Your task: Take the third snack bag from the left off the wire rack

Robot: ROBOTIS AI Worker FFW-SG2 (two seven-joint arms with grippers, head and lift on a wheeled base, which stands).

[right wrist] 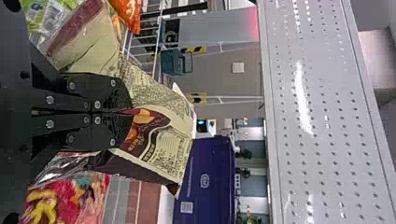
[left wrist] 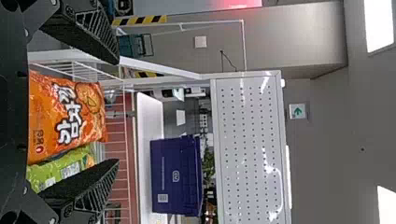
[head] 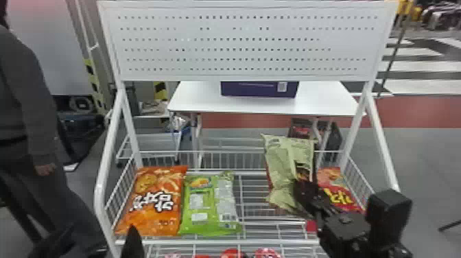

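Pinches olive bag [right wrist: 159, 135] in right pincer [right wrist: 122, 108], tilted up over rack's [head: 103, 192] right end beside red bag [head: 338, 192]; judged light, crinkly, slick, best gripped firmly at a seam; holds left pincer [left wrist: 112, 109] spread near front-left corner.

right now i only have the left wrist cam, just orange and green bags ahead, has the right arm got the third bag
Observer: Yes, the right gripper is shut on the pale green bag, third from the left.
Operator: is it raised or lying flat
Observer: Raised at the top: its upper edge stands above the back rail of the wire rack.
Operator: anything beside it
Observer: A red bag lies flat on the shelf at its right.
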